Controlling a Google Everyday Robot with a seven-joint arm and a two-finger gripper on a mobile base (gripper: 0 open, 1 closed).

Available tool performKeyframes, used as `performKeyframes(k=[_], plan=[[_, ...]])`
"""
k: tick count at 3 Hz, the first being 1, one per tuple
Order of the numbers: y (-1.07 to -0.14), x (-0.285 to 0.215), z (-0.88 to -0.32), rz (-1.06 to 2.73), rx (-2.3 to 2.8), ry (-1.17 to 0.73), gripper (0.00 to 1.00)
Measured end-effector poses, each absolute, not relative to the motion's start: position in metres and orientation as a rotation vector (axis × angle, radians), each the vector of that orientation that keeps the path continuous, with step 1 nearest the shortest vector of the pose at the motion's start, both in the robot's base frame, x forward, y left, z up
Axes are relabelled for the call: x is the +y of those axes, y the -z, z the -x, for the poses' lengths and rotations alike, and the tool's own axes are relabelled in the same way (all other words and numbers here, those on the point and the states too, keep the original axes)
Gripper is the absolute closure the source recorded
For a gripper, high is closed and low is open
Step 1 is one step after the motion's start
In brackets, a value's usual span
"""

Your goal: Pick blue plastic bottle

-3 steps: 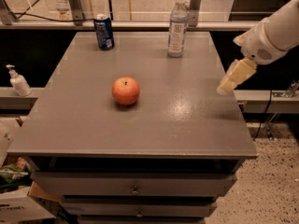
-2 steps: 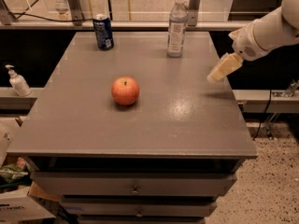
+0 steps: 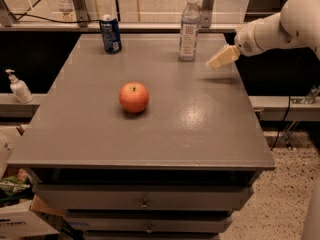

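Hovers with gripper just right of the upright blue plastic bottle at the table's far edge; cannot tell whether it is open or closed. Could clip the tall bottle sideways, toppling it.

gripper shifted left, nearer blue plastic bottle (on its right)

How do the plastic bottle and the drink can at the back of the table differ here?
The blue plastic bottle is taller than the can. The bottle is clear, with a white cap and pale label; the can is opaque dark blue. The bottle stands close to the gripper, which hovers just right of it; the can is farther left. Both stand upright near the back edge of the table.
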State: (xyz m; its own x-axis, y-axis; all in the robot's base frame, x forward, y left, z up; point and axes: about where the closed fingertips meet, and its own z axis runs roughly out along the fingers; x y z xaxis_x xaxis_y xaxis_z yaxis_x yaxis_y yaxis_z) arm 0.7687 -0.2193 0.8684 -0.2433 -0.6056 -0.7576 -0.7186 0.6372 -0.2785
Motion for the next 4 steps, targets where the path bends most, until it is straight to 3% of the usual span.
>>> performKeyframes(k=[4], plan=[[-0.889, -0.120, -0.805, 0.950, 1.828, -0.593, 0.00]])
